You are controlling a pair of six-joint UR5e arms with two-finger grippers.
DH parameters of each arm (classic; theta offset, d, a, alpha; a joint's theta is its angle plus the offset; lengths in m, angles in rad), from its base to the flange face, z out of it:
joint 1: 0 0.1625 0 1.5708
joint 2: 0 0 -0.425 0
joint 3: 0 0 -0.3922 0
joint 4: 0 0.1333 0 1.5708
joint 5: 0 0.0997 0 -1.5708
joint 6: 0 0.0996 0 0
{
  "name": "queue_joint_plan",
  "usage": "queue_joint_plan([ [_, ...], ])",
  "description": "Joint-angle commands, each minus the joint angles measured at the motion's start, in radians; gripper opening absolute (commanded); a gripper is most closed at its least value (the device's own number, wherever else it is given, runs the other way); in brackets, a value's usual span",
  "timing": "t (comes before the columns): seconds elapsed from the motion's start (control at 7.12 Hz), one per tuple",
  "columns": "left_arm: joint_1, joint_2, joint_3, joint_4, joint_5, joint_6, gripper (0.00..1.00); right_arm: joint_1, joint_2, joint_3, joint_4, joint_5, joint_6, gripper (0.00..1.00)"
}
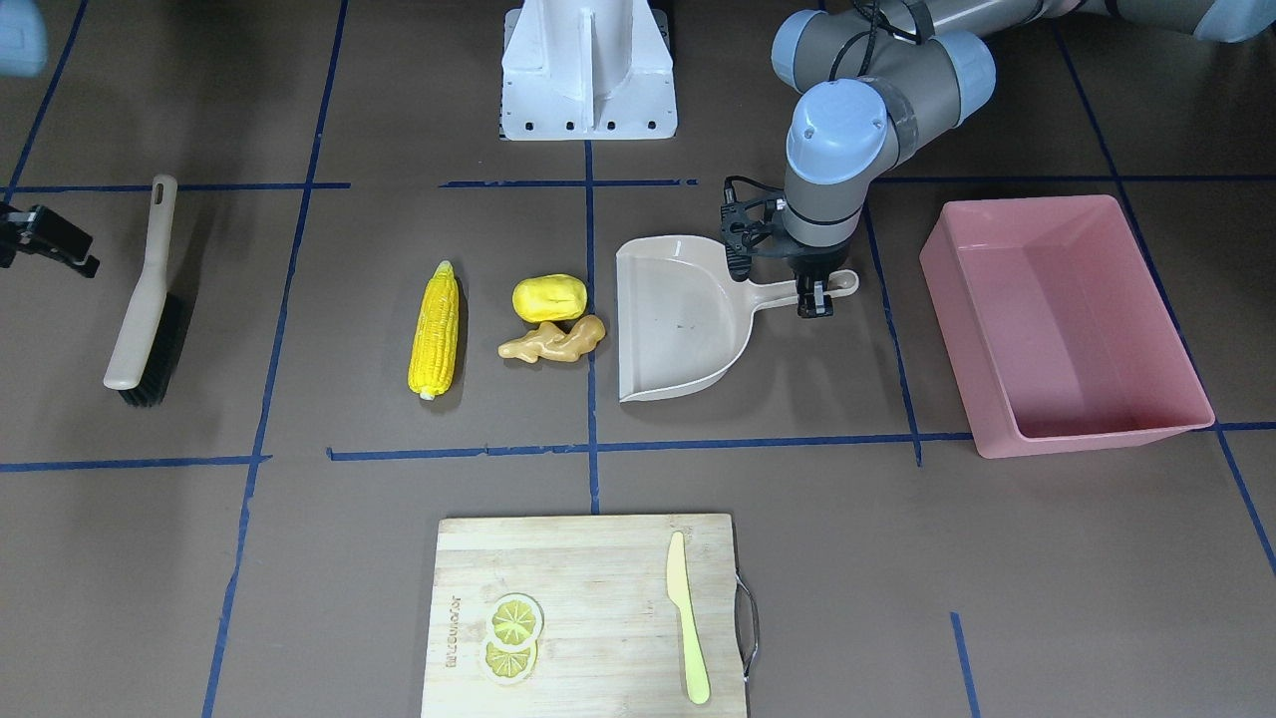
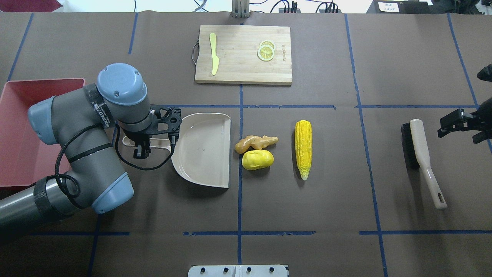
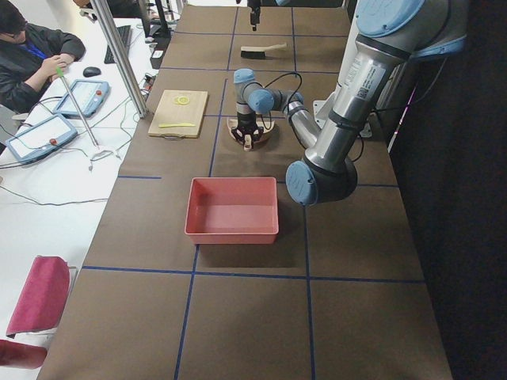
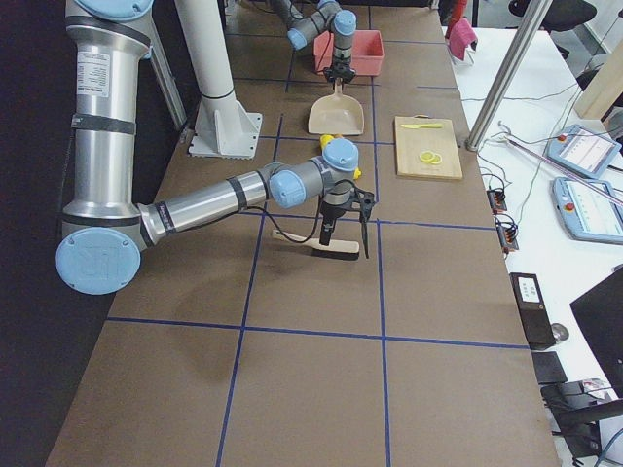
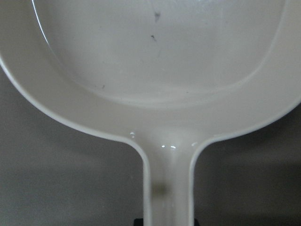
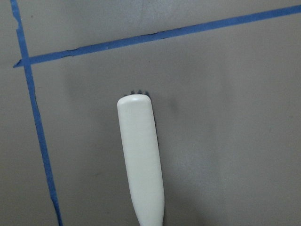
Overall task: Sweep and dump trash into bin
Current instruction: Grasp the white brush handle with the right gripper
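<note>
Jaws of the left gripper (image 1: 813,295) straddle the handle of the beige plastic dustpan (image 1: 678,329), near the handle's looped end. They pinch it. The pan lies flat, its open lip turned away from the handle.

All the trash sits off that lip. The tan knobbly toy ginger root (image 1: 553,342) and the rounded yellow potato-like lump (image 1: 549,297) are just beside the lip. The yellow toy corn cob (image 1: 436,329) is farther out, its long axis about parallel to the lip.

Beyond the corn, well apart from the pan, lies the beige long-handled brush with black bristles (image 1: 145,299), also about parallel to the lip. The right gripper (image 4: 327,232) hangs high, off to the side of it. Its jaws are spread.

The large pink rectangular plastic bin (image 1: 1107,431) stands on the pan's handle side, and nothing lies in the part that shows.

The sweep, I judge, must run from the brush side straight toward the lip. The right arm is the nearer one for that, while the left steadies the pan.
</note>
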Motion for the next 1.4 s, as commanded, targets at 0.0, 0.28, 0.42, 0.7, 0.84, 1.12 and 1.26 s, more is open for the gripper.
queue_joint_plan([
  [0.0,0.001,-0.014,0.001,0.0,0.0,-0.001,0.01,-0.128,-0.091,0.011,0.173,-0.064,0.162,1.0],
  [0.28,0.001,-0.022,0.001,0.0,0.0,-0.001,0.01,-0.226,-0.09,0.011,0.175,-0.073,0.233,1.0],
  [0.42,0.001,-0.022,0.001,0.0,0.0,-0.001,0.01,-0.267,-0.09,0.009,0.174,-0.102,0.251,1.0],
  [0.7,0.001,-0.022,0.001,0.0,0.0,-0.001,0.01,-0.289,-0.09,-0.025,0.175,-0.11,0.256,1.0],
  [0.84,0.001,-0.02,0.001,-0.001,0.0,-0.001,0.01,-0.291,-0.088,-0.031,0.169,-0.111,0.256,1.0],
  [1.12,0.001,-0.02,0.003,-0.001,0.0,0.0,0.01,-0.291,-0.084,-0.052,0.167,-0.111,0.256,0.98],
  [1.26,0.001,-0.02,0.003,-0.001,0.0,0.0,0.01,-0.291,-0.084,-0.051,0.167,-0.108,0.256,0.86],
])
